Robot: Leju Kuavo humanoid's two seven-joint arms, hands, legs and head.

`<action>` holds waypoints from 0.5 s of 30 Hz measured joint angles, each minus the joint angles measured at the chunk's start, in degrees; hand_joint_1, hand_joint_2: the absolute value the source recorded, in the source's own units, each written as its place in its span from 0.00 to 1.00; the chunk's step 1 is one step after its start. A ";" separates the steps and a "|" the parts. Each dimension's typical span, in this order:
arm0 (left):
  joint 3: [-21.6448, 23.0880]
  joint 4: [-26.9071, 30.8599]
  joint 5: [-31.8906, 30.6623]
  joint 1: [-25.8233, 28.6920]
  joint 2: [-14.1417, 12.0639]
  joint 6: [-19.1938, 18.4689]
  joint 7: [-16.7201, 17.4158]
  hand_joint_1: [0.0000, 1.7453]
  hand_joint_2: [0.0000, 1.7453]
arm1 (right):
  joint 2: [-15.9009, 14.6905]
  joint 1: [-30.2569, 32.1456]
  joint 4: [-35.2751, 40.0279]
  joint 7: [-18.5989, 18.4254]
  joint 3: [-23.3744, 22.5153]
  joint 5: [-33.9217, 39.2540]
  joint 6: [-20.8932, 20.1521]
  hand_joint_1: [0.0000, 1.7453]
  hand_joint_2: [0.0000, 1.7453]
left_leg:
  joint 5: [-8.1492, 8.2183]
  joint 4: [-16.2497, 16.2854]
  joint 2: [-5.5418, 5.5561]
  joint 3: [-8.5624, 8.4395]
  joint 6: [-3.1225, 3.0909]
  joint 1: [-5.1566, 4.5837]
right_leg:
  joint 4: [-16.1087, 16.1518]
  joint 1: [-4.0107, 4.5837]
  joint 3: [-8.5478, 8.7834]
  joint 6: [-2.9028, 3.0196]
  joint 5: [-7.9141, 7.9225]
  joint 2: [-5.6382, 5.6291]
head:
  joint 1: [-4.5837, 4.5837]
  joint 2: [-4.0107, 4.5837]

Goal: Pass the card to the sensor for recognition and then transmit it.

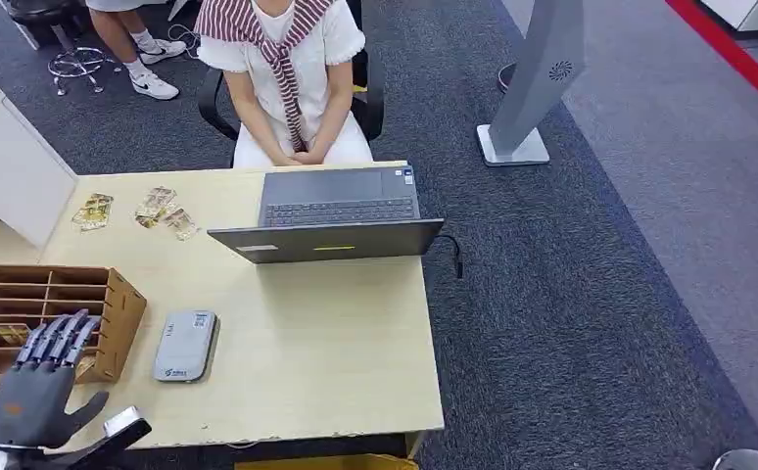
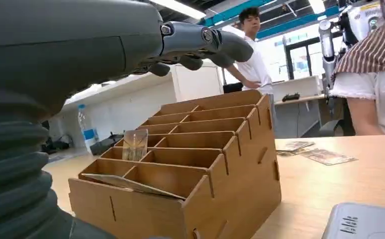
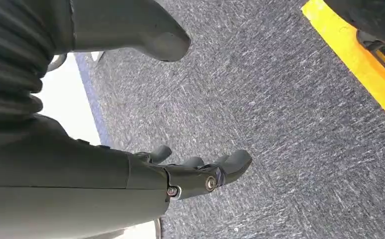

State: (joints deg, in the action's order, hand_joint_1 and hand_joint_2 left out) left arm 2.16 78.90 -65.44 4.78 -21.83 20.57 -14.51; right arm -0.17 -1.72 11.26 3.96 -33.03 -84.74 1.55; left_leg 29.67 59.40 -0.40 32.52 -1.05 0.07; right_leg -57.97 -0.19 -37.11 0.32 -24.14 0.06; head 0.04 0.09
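A wooden card organizer [image 1: 57,318] stands at the table's near left, with a card [image 2: 135,144] upright in one slot and another card [image 2: 131,183] lying flat in the front slot. My left hand [image 1: 37,377] hovers just in front of the organizer, fingers [image 2: 200,42] spread above its slots and holding nothing. A grey card sensor [image 1: 185,346] lies flat on the table to the organizer's right, and its corner [image 2: 364,221] appears in the left wrist view. My right hand [image 3: 190,172] hangs beside my body over grey carpet, empty, fingers loosely extended.
An open grey laptop [image 1: 334,213] sits mid-table facing a seated person [image 1: 287,78]. Loose cards [image 1: 165,211] and a second pile [image 1: 93,211] lie at the far left. A white box [image 1: 8,162] stands left. A grey kiosk stand [image 1: 532,88] is on the carpet right.
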 joint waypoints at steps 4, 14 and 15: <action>0.00 -1.49 0.09 -1.01 0.33 1.16 0.11 0.00 1.00 | -0.02 -0.03 0.00 0.04 0.00 -0.04 0.04 0.00 1.00 | 0.00 0.00 0.00 0.00 0.00 0.00 | 0.00 0.00 0.00 0.00 0.00 0.00 | -0.02 -0.02; 0.00 -2.95 0.57 -1.44 0.77 1.70 0.66 0.00 1.00 | -0.13 -0.03 0.00 0.35 0.00 -0.66 0.04 0.00 1.00 | 0.00 0.00 0.00 0.00 0.00 0.00 | 0.00 0.00 0.00 0.00 0.00 0.00 | -0.02 -0.02; 0.00 -2.99 0.57 -1.45 0.81 1.70 0.66 0.00 1.00 | -0.15 -0.03 0.00 0.35 0.00 -0.66 0.04 0.00 1.00 | 0.00 0.00 0.00 0.00 0.00 0.00 | 0.00 0.00 0.00 0.00 0.00 0.00 | 0.00 -0.02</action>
State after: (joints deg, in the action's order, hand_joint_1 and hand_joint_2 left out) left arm 2.16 75.91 -64.87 3.33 -21.03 22.27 -13.86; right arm -0.33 -1.75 11.26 4.31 -33.03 -85.40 1.60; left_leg 29.67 59.40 -0.41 32.51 -1.05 0.07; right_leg -57.97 -0.19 -37.11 0.33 -24.13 0.06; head 0.04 0.07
